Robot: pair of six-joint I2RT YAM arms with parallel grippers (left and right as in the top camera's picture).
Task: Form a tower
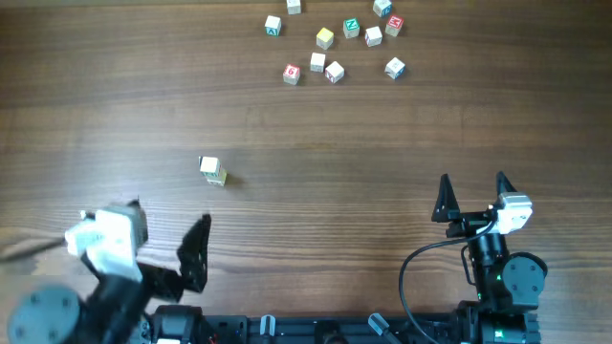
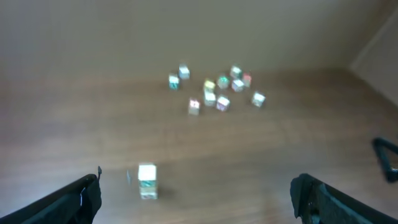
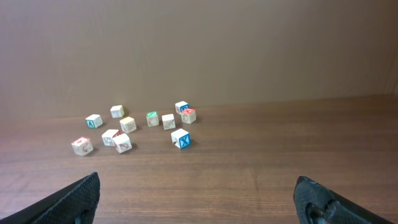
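Note:
The tower (image 1: 211, 170) is a short stack of pale letter cubes standing alone on the wooden table, left of centre. In the blurred left wrist view the tower (image 2: 147, 181) stands ahead of the jaws, nearer the left finger. My left gripper (image 1: 167, 231) is open and empty, below and left of the tower and apart from it. In its own view the left gripper (image 2: 198, 190) holds nothing. My right gripper (image 1: 473, 186) is open and empty at the right front, far from the tower; seen from its wrist, the right gripper (image 3: 198, 186) spans bare wood.
Several loose letter cubes (image 1: 335, 43) lie scattered at the far edge of the table, right of centre. The loose cubes (image 2: 214, 93) lie beyond the tower in the left wrist view, and the same cubes (image 3: 137, 127) sit far ahead of the right jaws.

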